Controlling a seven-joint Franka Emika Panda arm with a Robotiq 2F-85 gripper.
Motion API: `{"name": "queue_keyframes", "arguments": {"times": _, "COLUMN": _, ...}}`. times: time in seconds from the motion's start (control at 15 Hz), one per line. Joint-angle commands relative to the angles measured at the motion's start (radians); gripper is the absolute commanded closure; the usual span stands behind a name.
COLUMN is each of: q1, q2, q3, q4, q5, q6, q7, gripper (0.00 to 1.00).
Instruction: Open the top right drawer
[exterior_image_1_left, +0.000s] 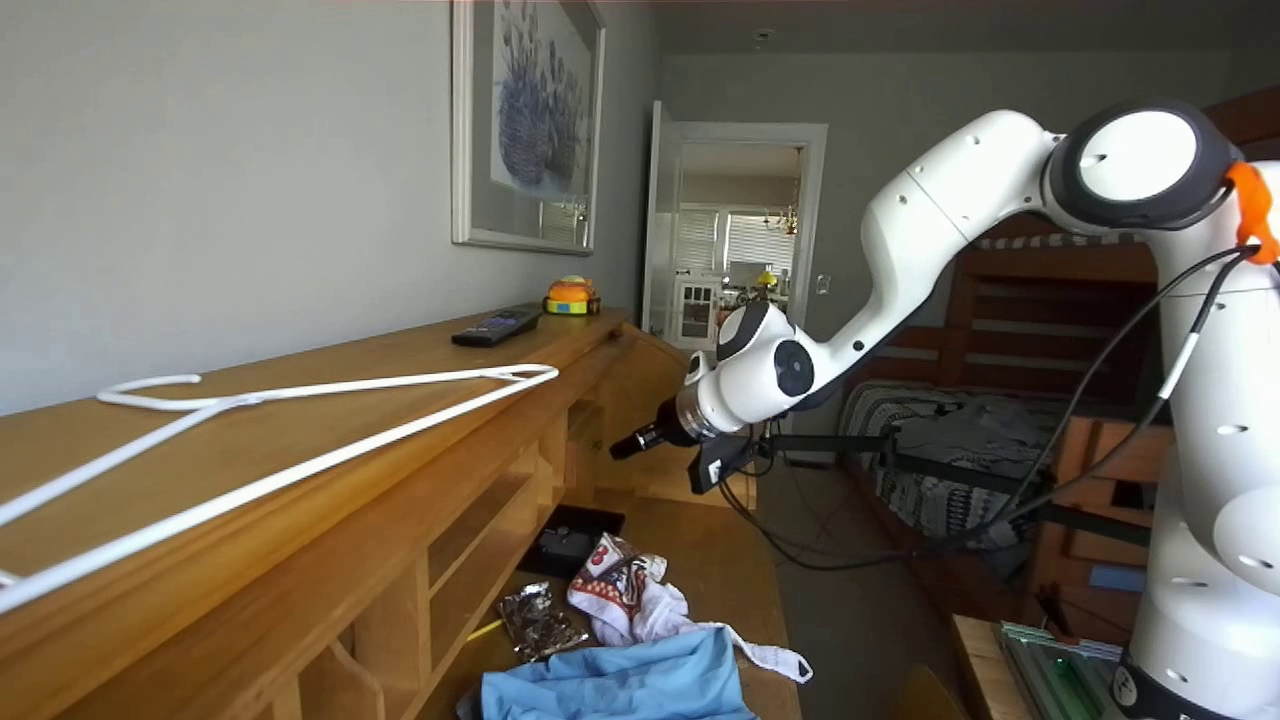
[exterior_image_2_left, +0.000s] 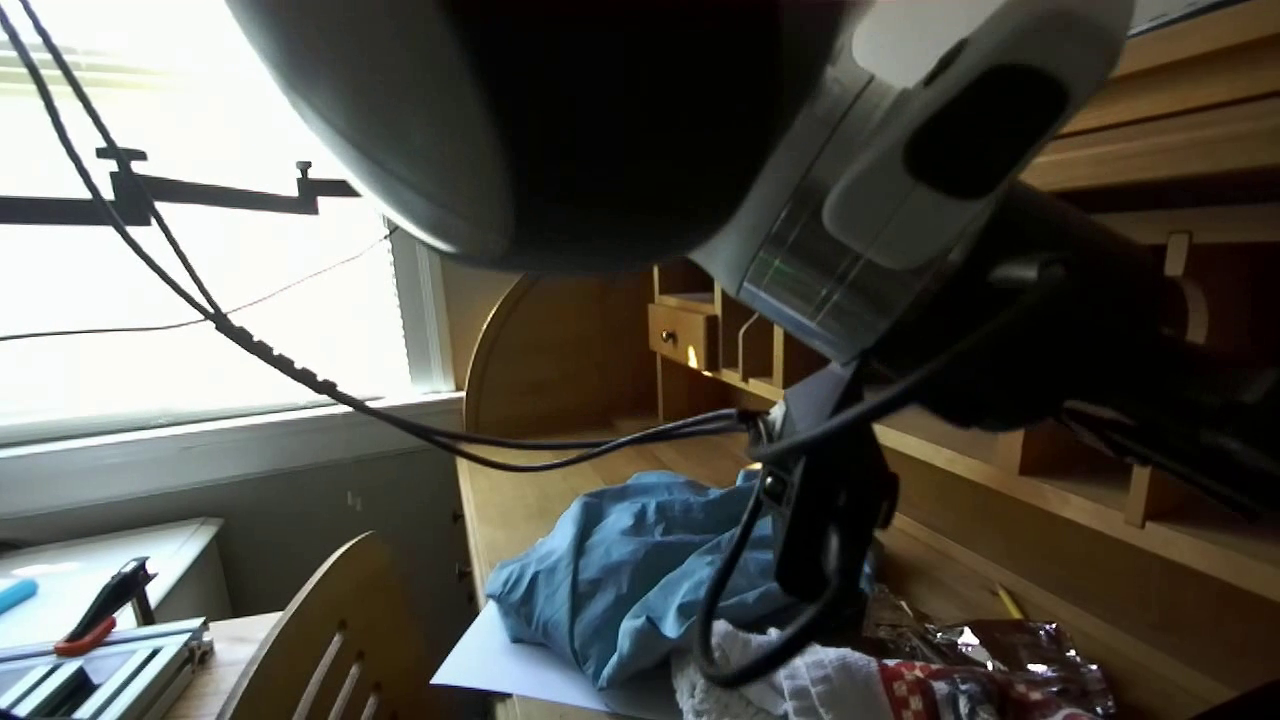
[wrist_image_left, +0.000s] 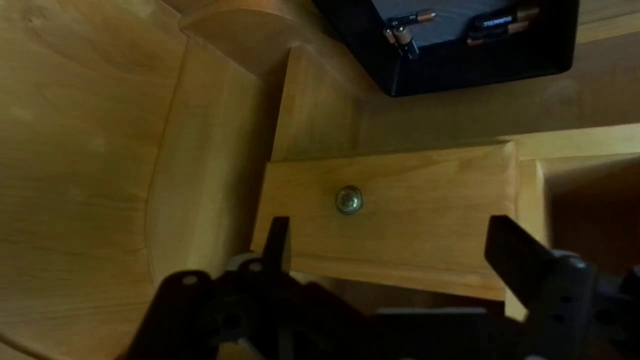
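Note:
The top right drawer (wrist_image_left: 425, 200) is a small light tan wooden front with a round metal knob (wrist_image_left: 349, 200) in the wrist view. It sits at the end of the desk's row of cubbies and looks shut. My gripper (wrist_image_left: 390, 222) is open and empty, with its two fingers wide apart. The knob lies between the fingers across the picture, nearer the left finger, and neither finger touches it. In an exterior view the gripper (exterior_image_1_left: 635, 442) points toward the cubbies at the desk's far end. In an exterior view the arm hides this drawer.
A black tray (wrist_image_left: 480, 75) with several batteries lies on the desktop by the drawer. The desk's curved side panel (wrist_image_left: 90, 175) is close to the left finger. A blue cloth (exterior_image_1_left: 615, 680), a patterned towel (exterior_image_1_left: 625, 590) and crumpled foil (exterior_image_1_left: 540, 620) lie on the desktop. A white hanger (exterior_image_1_left: 330, 470) lies on the desk's top.

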Motion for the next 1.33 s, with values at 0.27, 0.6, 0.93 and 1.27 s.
{"name": "queue_keyframes", "arguments": {"times": 0.27, "q1": -0.006, "q2": 0.096, "q3": 0.008, "q4": 0.034, "q5": -0.079, "q6": -0.105, "q7": 0.096, "gripper": 0.00}}
{"name": "queue_keyframes", "arguments": {"times": 0.6, "q1": -0.001, "q2": 0.111, "q3": 0.003, "q4": 0.046, "q5": -0.060, "q6": -0.196, "q7": 0.098, "gripper": 0.00}}
{"name": "queue_keyframes", "arguments": {"times": 0.93, "q1": 0.031, "q2": 0.126, "q3": -0.032, "q4": 0.066, "q5": -0.052, "q6": -0.267, "q7": 0.102, "gripper": 0.00}}
{"name": "queue_keyframes", "arguments": {"times": 1.27, "q1": 0.045, "q2": 0.136, "q3": -0.036, "q4": 0.093, "q5": -0.066, "q6": -0.266, "q7": 0.134, "gripper": 0.00}}
